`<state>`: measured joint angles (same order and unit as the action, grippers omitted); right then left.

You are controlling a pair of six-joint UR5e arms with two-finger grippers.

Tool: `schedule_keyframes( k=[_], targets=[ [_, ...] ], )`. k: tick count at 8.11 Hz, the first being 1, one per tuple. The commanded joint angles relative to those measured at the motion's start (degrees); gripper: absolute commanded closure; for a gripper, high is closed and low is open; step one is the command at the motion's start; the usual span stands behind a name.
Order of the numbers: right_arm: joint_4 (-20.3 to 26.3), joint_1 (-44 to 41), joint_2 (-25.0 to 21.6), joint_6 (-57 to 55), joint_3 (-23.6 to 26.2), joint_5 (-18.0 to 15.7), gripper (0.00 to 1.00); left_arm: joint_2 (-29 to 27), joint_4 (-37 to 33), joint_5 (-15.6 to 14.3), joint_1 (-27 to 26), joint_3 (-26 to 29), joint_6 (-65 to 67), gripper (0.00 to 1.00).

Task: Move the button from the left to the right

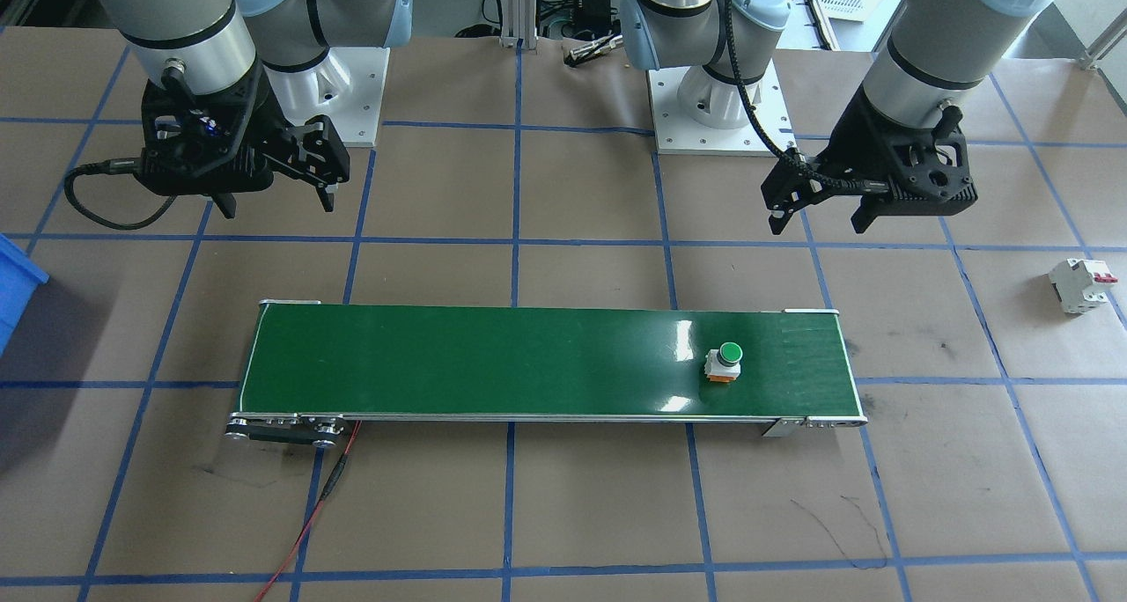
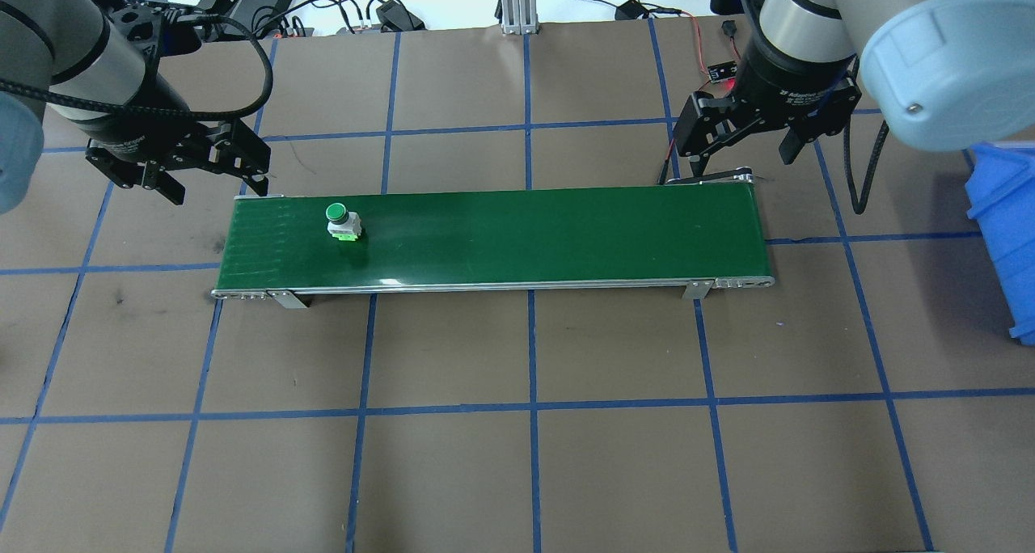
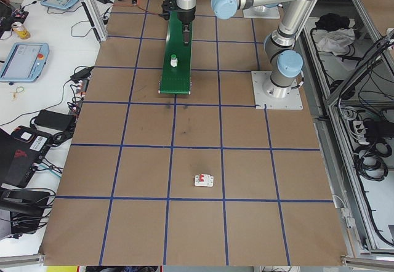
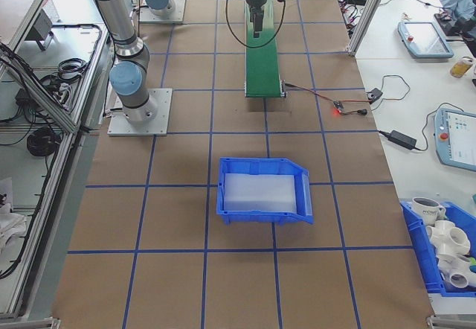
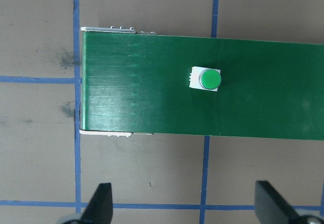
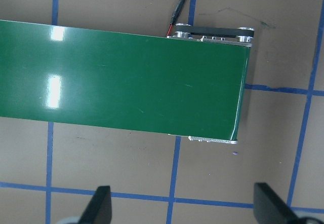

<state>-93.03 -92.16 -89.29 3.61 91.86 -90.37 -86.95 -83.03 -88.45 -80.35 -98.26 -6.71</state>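
Two arms hang above the worktop [image 2: 517, 456], each over the far side of one end of a long green conveyor belt [image 2: 517, 234]. The left gripper [image 2: 212, 179] has its jaws spread wide with nothing between them; in its wrist view the two fingertips [image 5: 101, 201] stand well apart over bare brown paper, short of the belt's edge. The right gripper [image 2: 744, 153] is likewise spread and holds nothing, its fingertips [image 6: 100, 203] parted over the paper beside the belt's other end.

The button [image 2: 341, 221] stands upright on the belt, green cap up, near the end under the left jaws and well apart from the right jaws. It sits ahead of the left jaws, a little toward the belt's middle, touching neither finger.

A white circuit breaker [image 1: 1080, 284] with a red lever lies on the paper out beyond the left jaws, away from the belt. A blue bin [image 4: 264, 190] rests on the worktop out past the right jaws. A red and black wire [image 1: 313, 514] trails from the belt's end near the right jaws.
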Motion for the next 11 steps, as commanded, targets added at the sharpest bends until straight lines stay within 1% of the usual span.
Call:
schedule_keyframes(
  k=[1,2,3,4,5,7,9,10,11],
  targets=[
    [-4.76,0.05,4.98,0.43,0.42,0.20,0.00,1.08,-0.11,0.47,-0.34,-0.34,-0.23,0.00],
    [-6.45,0.05,7.70,0.43,1.12,0.20,0.00,1.08,-0.11,0.56,-0.42,-0.44,-0.23,0.00],
    [-11.60,0.05,10.42,0.43,2.26,0.28,0.00,1.17,-0.11,0.56,-0.42,-0.52,-0.58,0.00],
    [-13.56,0.05,11.06,0.52,2.88,1.24,0.00,1.17,-0.02,1.96,-0.51,-0.52,-0.93,0.00],
    [-13.84,0.14,12.02,0.61,2.97,2.47,0.00,1.34,-0.11,2.67,-0.51,-0.52,-0.93,0.00],
    [-17.69,0.14,14.83,0.61,3.15,2.57,0.00,1.17,0.15,2.15,-0.42,-0.52,-1.02,0.00],
    [-17.80,0.31,15.63,0.61,3.15,2.57,0.00,1.25,0.07,2.15,-0.42,-0.52,-1.02,0.00],
    [-18.06,0.40,15.64,0.35,3.15,3.09,0.00,1.34,0.06,2.15,-0.51,-0.61,-1.02,0.00],
    [-18.06,0.40,15.64,-0.96,3.15,7.62,0.00,1.34,0.06,2.15,-0.43,-0.52,-1.02,0.00]
  ],
)
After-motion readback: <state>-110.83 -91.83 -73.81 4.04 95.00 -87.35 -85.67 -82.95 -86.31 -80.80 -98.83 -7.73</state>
